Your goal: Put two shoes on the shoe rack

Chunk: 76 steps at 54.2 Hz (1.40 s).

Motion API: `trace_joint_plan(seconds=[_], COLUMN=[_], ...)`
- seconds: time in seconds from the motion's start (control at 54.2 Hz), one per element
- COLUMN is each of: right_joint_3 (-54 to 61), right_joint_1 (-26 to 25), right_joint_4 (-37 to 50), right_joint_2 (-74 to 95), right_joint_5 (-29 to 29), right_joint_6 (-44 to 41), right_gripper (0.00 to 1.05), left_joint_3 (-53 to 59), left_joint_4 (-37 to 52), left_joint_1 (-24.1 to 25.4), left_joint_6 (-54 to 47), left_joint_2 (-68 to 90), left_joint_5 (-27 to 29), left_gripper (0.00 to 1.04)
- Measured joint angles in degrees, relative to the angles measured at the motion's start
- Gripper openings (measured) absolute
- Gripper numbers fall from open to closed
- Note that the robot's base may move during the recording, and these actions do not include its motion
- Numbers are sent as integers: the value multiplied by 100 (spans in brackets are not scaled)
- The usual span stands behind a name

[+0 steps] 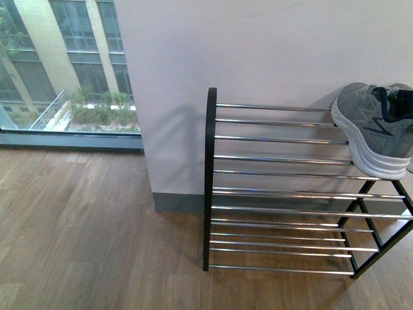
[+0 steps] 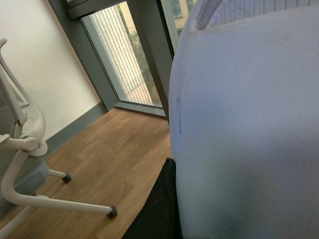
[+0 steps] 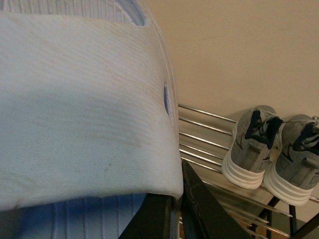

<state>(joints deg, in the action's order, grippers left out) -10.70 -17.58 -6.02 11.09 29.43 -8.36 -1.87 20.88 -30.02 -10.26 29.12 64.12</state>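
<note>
Grey shoes [image 3: 271, 149] both sit side by side on the top of our rack [image 1: 277, 187], but the job isn't done: we still hold a pale slide in each gripper.

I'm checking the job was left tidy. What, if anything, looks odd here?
Each hand clamps a pale slide sandal, still to go on the rack. Both grey sneakers already sit side by side on the shoe rack's top tier.
</note>
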Motion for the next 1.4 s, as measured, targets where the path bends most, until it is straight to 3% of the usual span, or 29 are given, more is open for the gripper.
trace_joint_plan(seconds=[1.403], right_joint_3=[7], right_joint_1=[-11], right_joint_4=[39], right_joint_2=[-13], right_joint_5=[72], right_joint_6=[85], right_gripper=[1], left_joint_3=[0], left_joint_4=[0], left_joint_1=[0], left_joint_6=[0], left_joint_2=[7], left_joint_5=[0], left_gripper=[2])
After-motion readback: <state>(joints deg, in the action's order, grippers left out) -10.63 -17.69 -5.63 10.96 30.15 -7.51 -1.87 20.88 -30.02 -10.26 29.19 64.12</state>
